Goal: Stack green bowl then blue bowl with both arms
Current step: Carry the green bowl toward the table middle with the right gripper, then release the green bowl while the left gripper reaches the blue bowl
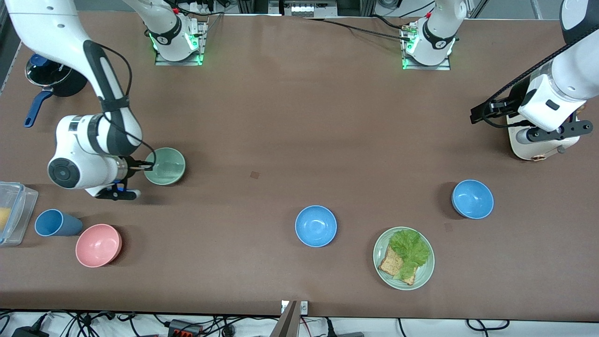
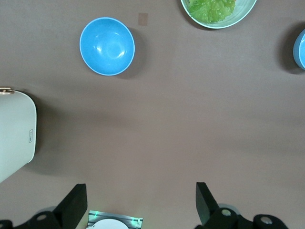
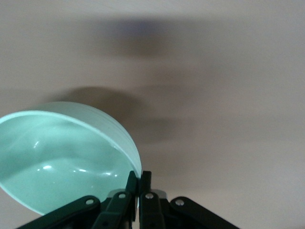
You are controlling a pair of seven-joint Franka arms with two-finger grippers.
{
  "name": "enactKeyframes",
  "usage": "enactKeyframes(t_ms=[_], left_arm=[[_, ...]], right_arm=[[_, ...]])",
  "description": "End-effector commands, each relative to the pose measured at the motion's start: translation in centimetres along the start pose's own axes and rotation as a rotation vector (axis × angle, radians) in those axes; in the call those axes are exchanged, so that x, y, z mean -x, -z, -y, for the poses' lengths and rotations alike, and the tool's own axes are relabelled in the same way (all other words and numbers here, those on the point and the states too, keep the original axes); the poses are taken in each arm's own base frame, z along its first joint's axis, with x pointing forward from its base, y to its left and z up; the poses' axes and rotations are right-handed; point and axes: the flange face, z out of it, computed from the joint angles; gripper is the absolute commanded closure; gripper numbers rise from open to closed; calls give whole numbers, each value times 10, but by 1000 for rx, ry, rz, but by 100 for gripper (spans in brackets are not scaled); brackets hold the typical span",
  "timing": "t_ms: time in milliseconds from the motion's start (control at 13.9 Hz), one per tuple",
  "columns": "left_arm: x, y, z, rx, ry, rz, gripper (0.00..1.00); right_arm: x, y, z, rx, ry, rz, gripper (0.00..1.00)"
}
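Observation:
The green bowl (image 1: 166, 166) is toward the right arm's end of the table. My right gripper (image 1: 149, 164) is shut on its rim, one finger inside and one outside. In the right wrist view the green bowl (image 3: 62, 162) tilts beside the gripper (image 3: 139, 179), with its shadow on the table. One blue bowl (image 1: 316, 226) sits mid-table near the front camera. A second blue bowl (image 1: 472, 199) sits toward the left arm's end and shows in the left wrist view (image 2: 107, 46). My left gripper (image 1: 547, 140) hangs open and empty (image 2: 140, 191) over bare table.
A green plate (image 1: 423, 276) with lettuce and toast sits near the front edge. A white toaster (image 1: 524, 147) is under the left arm. A pink bowl (image 1: 98, 245), blue cup (image 1: 57, 223), clear container (image 1: 11, 213) and dark pot (image 1: 54, 77) are at the right arm's end.

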Motion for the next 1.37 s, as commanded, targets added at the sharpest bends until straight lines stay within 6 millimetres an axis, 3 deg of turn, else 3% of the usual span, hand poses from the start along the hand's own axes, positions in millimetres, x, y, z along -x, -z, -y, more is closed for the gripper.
enactKeyframes(t_ms=[0,144,359,575,719,862,1078,1150,1222,1293], left_arm=[[2,7,0,-18,-6,-7,0],[1,6,3,-18,-2,-4,0],[-8,1,15,-25,19,-8,0],[-43,-33,50,-108,58,20,0],[-67,-58,60,-120,63,12,0],[-102,-101,91,-81,99,16,0],[-145,-160,129,-23,16,-32,0],[-154,-175,135,-13,13,-52,0],[-161,-191,140,-20,-2,-81,0],[-163,-208,148,-39,-23,-106,0]], right_arm=[[9,43,114,26,167,-44,100],[26,54,192,-5,193,-50,100],[62,35,304,-60,161,-31,100],[68,11,380,-104,58,-76,100],[70,-15,409,-180,1,-69,100],[69,-26,412,-187,-6,-58,100],[84,-53,437,-167,-9,-27,100],[82,-53,435,-167,-27,-26,82],[76,-43,430,-178,-55,-33,1],[75,-25,428,-189,-78,-46,0]])
